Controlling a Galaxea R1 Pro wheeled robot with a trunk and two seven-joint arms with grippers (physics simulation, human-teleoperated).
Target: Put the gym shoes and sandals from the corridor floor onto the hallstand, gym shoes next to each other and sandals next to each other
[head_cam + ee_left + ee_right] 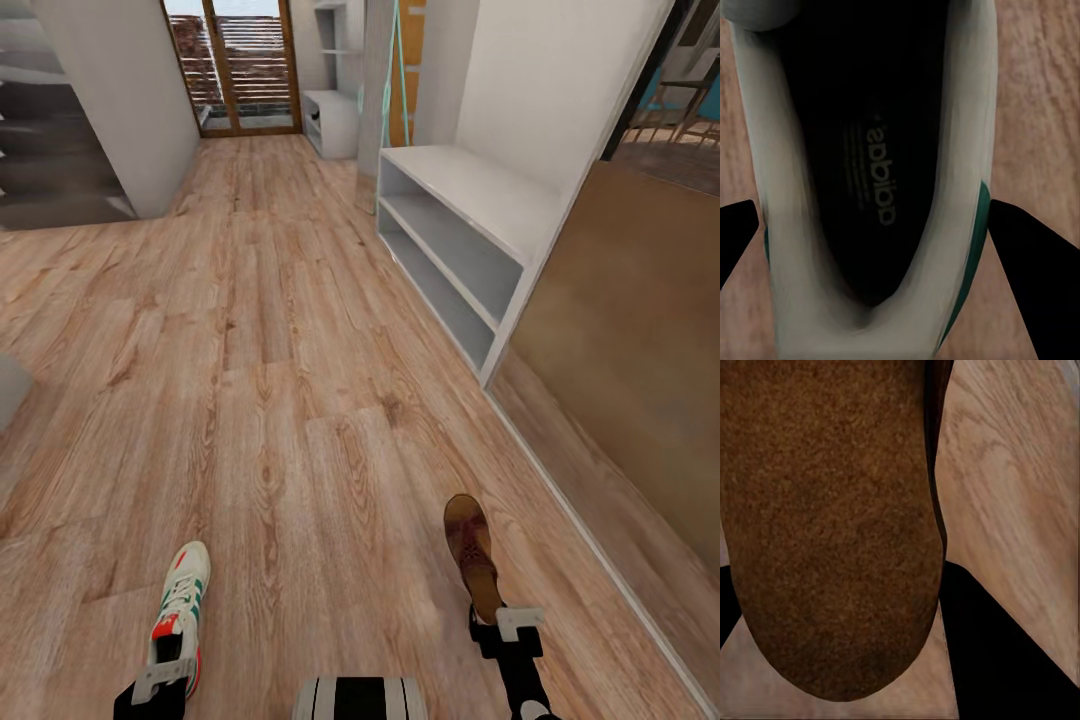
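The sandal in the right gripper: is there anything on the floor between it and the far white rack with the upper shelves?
Nothing visible: bare corridor floor runs from the sandal to the hallstand; the plain white bench stands aside, against the wall.

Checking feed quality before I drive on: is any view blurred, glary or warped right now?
Head view: sharp on the gym shoe and sandal, wide-angle stretch at the edges, bright daylight at the far door. Left wrist view: shoe close and soft, insole print readable, interior dark. Right wrist view: sandal footbed close, grainy, no glare.
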